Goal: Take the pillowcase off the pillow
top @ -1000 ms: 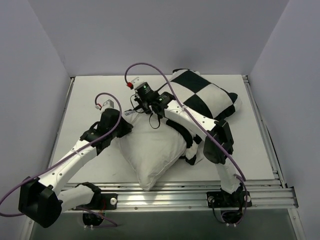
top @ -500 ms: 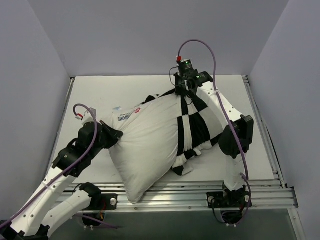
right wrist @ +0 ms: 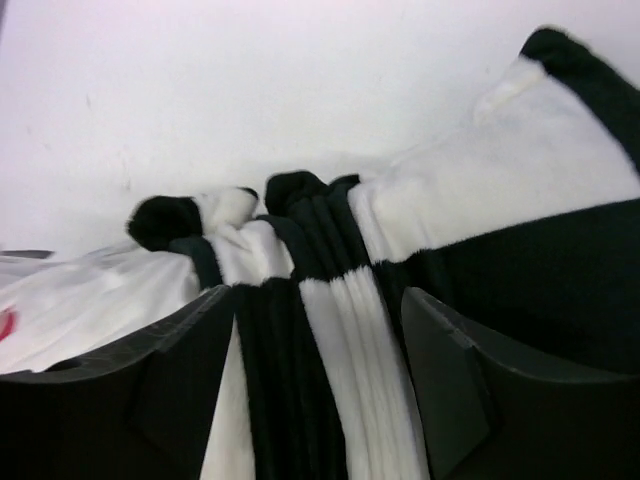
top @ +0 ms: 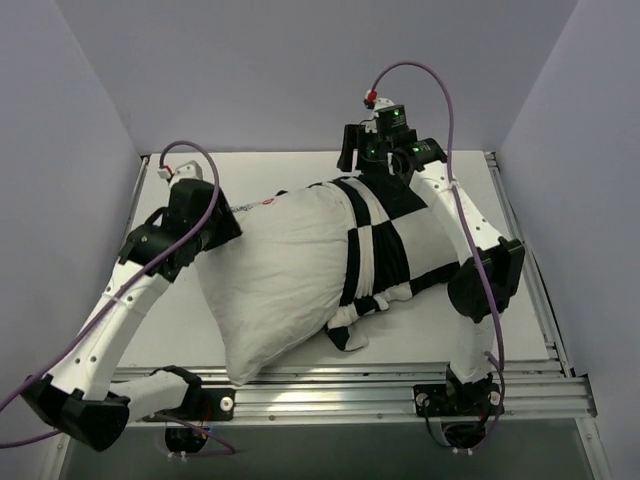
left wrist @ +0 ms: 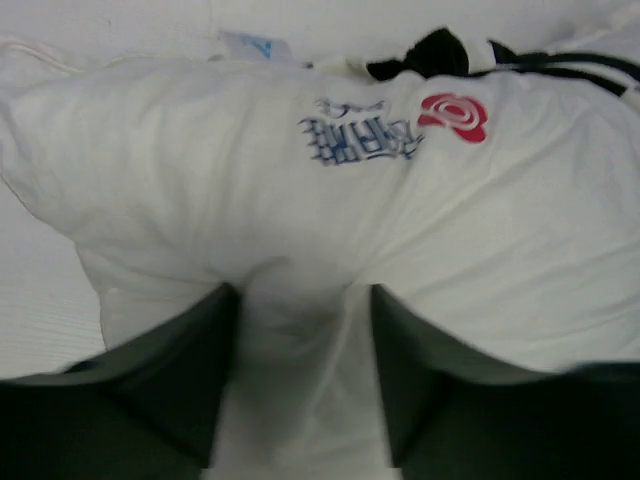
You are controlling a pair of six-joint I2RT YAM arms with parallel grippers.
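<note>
The left arm [top: 110, 320] and the right arm [top: 462, 215] had white link shells and black joints. Purple cables [top: 405, 65] looped from both wrists. At upper right sat a red plug [top: 372, 99] and a green light [top: 392, 113]. The fingers [right wrist: 185, 375] were matte black wedges.

The left gripper [left wrist: 305, 330] hovers over the white pillow [left wrist: 200, 200] with its dark fingers open, with the red mark [left wrist: 455, 115] and bunched checkered pillowcase [left wrist: 440, 50] at the far side.

Plump white pillow [top: 275, 270] mostly bared, black-and-white checkered pillowcase [top: 385, 248] bunched around its right end
</note>
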